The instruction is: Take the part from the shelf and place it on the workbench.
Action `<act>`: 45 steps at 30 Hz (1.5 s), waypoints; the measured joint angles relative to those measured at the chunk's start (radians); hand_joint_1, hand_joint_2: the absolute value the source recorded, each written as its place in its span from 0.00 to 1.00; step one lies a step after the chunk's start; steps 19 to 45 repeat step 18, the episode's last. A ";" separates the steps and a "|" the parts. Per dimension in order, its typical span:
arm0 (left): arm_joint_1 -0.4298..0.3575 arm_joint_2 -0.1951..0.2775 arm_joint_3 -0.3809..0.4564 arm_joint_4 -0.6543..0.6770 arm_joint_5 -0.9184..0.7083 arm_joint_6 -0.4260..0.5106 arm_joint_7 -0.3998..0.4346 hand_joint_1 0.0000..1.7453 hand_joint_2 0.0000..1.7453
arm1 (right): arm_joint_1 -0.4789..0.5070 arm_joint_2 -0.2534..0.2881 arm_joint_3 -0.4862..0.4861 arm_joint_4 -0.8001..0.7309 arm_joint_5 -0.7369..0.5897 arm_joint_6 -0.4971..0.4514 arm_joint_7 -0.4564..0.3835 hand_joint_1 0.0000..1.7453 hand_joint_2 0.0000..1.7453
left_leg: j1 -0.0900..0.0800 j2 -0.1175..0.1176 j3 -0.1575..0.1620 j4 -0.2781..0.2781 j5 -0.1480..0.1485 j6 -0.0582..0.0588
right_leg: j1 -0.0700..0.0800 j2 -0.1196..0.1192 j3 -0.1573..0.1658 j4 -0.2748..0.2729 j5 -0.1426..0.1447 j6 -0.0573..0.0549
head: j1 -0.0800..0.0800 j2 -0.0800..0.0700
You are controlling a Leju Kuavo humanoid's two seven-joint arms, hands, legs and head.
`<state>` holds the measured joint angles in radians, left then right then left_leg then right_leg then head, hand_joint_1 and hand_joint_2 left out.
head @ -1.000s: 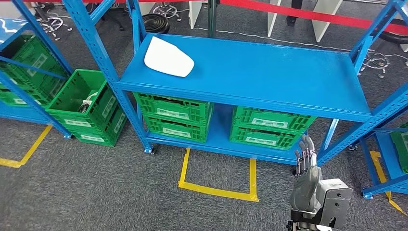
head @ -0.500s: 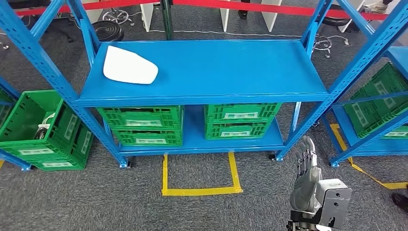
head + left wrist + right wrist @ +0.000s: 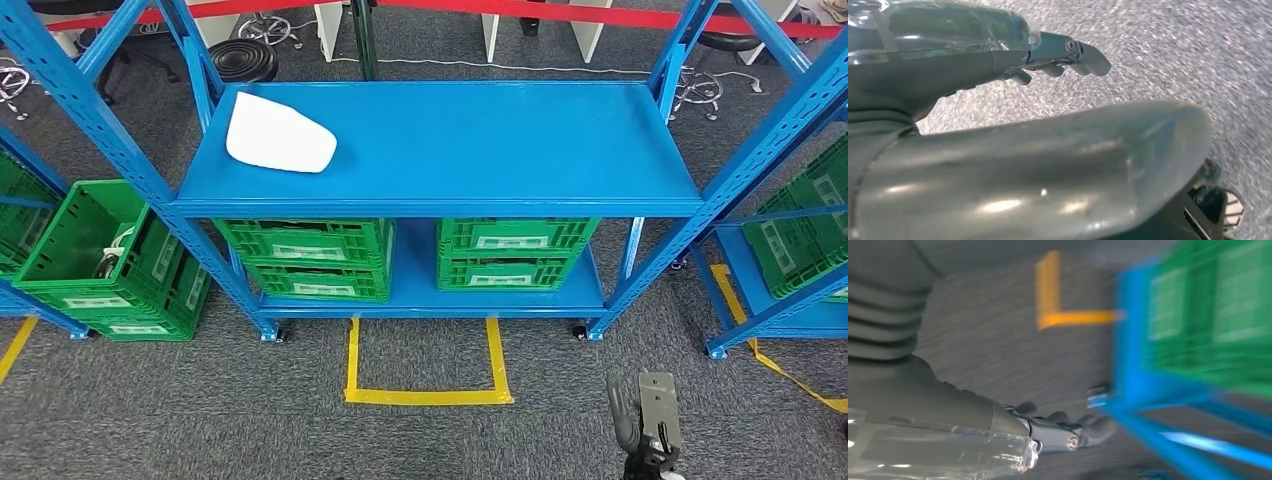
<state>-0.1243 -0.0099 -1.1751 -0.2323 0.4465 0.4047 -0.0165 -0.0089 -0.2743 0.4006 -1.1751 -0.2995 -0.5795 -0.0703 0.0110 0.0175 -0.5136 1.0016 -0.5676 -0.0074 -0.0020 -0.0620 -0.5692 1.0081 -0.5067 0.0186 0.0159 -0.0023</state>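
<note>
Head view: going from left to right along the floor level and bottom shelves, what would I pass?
Open green crate on the floor → two stacked green crates under the white part → second stack of green crates → green crate in the next rack.

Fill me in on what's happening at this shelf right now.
Nothing is being handled yet. The white part lies untouched at the left end of the blue shelf, above green crates. The robot stands facing it; its right hand hangs low over the carpet, holding nothing, and its left hand is also empty.
</note>
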 joint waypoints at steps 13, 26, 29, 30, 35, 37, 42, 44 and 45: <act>0.014 0.009 0.078 0.002 0.181 0.090 0.121 0.00 1.00 | -0.046 0.103 -0.041 0.722 -0.158 0.111 0.429 0.00 1.00 | -0.003 0.015 0.006 -0.001 -0.003 -0.001 | -0.004 0.008 0.004 0.000 -0.001 0.001 | 0.001 0.000; 0.016 0.019 0.109 0.003 0.194 0.088 0.133 0.00 0.00 | -0.052 0.139 -0.092 0.805 -0.252 0.104 0.437 0.00 1.00 | -0.003 0.018 0.008 -0.001 -0.004 -0.001 | -0.005 0.011 0.005 0.000 0.000 0.001 | 0.001 0.000; 0.016 0.019 0.109 0.003 0.194 0.088 0.133 0.00 0.00 | -0.052 0.139 -0.092 0.805 -0.252 0.104 0.437 0.00 1.00 | -0.003 0.018 0.008 -0.001 -0.004 -0.001 | -0.005 0.011 0.005 0.000 0.000 0.001 | 0.001 0.000; 0.016 0.019 0.109 0.003 0.194 0.088 0.133 0.00 0.00 | -0.052 0.139 -0.092 0.805 -0.252 0.104 0.437 0.00 1.00 | -0.003 0.018 0.008 -0.001 -0.004 -0.001 | -0.005 0.011 0.005 0.000 0.000 0.001 | 0.001 0.000; 0.016 0.019 0.109 0.003 0.194 0.088 0.133 0.00 0.00 | -0.052 0.139 -0.092 0.805 -0.252 0.104 0.437 0.00 1.00 | -0.003 0.018 0.008 -0.001 -0.004 -0.001 | -0.005 0.011 0.005 0.000 0.000 0.001 | 0.001 0.000; 0.016 0.019 0.109 0.003 0.194 0.088 0.133 0.00 0.00 | -0.052 0.139 -0.092 0.805 -0.252 0.104 0.437 0.00 1.00 | -0.003 0.018 0.008 -0.001 -0.004 -0.001 | -0.005 0.011 0.005 0.000 0.000 0.001 | 0.001 0.000; 0.016 0.019 0.109 0.003 0.194 0.088 0.133 0.00 0.00 | -0.052 0.139 -0.092 0.805 -0.252 0.104 0.437 0.00 1.00 | -0.003 0.018 0.008 -0.001 -0.004 -0.001 | -0.005 0.011 0.005 0.000 0.000 0.001 | 0.001 0.000; 0.016 0.019 0.109 0.003 0.194 0.088 0.133 0.00 0.00 | -0.052 0.139 -0.092 0.805 -0.252 0.104 0.437 0.00 1.00 | -0.003 0.018 0.008 -0.001 -0.004 -0.001 | -0.005 0.011 0.005 0.000 0.000 0.001 | 0.001 0.000; 0.016 0.019 0.109 0.003 0.194 0.088 0.133 0.00 0.00 | -0.052 0.139 -0.092 0.805 -0.252 0.104 0.437 0.00 1.00 | -0.003 0.018 0.008 -0.001 -0.004 -0.001 | -0.005 0.011 0.005 0.000 0.000 0.001 | 0.001 0.000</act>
